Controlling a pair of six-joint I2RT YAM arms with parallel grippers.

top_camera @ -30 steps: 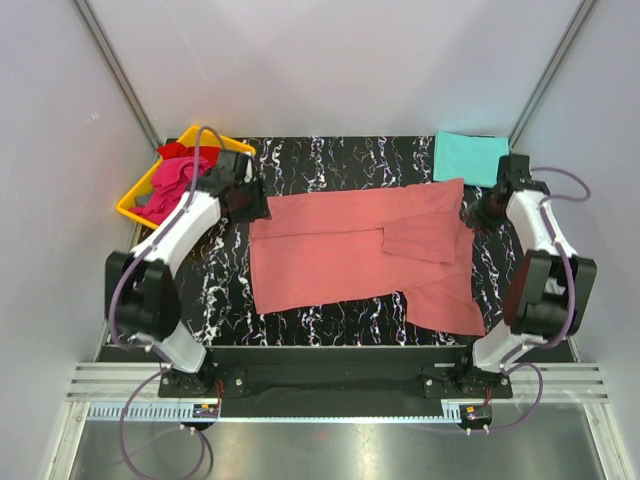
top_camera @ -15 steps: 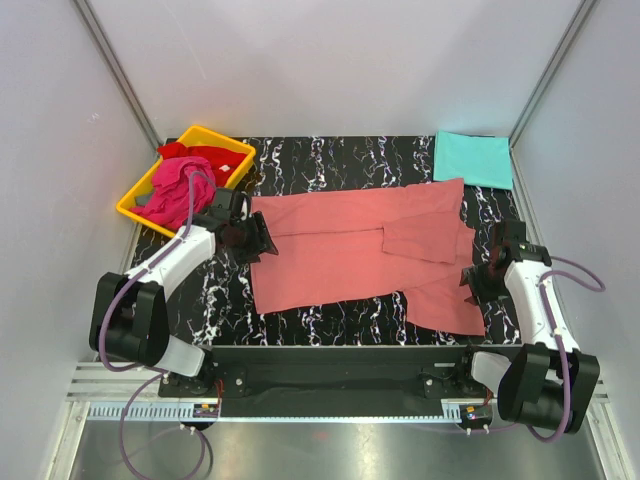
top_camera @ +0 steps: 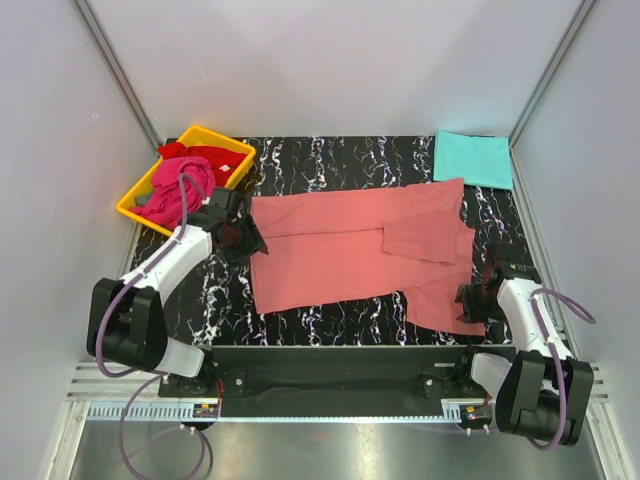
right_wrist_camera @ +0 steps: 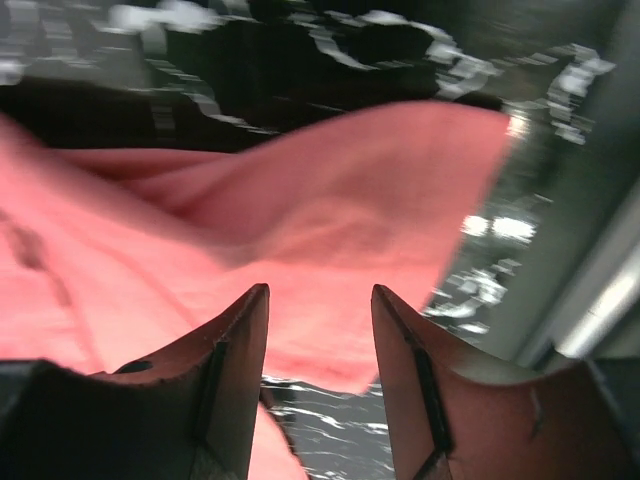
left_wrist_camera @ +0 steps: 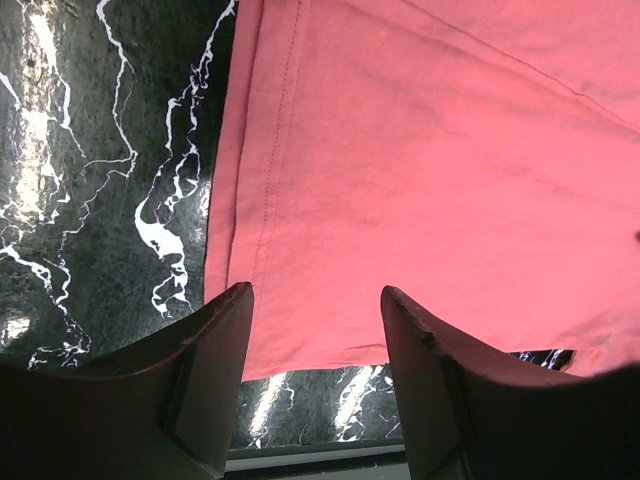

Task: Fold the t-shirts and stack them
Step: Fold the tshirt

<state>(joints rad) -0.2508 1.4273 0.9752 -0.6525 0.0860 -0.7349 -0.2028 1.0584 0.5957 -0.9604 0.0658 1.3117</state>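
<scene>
A salmon-pink t-shirt (top_camera: 350,250) lies spread across the black marbled table (top_camera: 340,165), one sleeve folded in. My left gripper (top_camera: 246,238) hovers open at its left edge; in the left wrist view the gripper (left_wrist_camera: 315,295) has the shirt's hem corner (left_wrist_camera: 420,180) just beyond its fingertips. My right gripper (top_camera: 470,300) stands open at the shirt's near right corner, and the right wrist view shows that gripper (right_wrist_camera: 320,292) over rumpled pink cloth (right_wrist_camera: 300,220), blurred. A folded turquoise t-shirt (top_camera: 472,158) lies at the back right. Magenta (top_camera: 175,185) and red (top_camera: 212,155) t-shirts are bunched in the tray.
The yellow plastic tray (top_camera: 232,143) sits at the back left corner, just behind my left arm. Grey walls close in the table on three sides. The table's near edge and the metal rail run right below the shirt's lower hem.
The right arm swung from the shirt's far right side to its near right corner. The left gripper came down from beside the tray to the shirt's left edge. Both jaws opened wider.
</scene>
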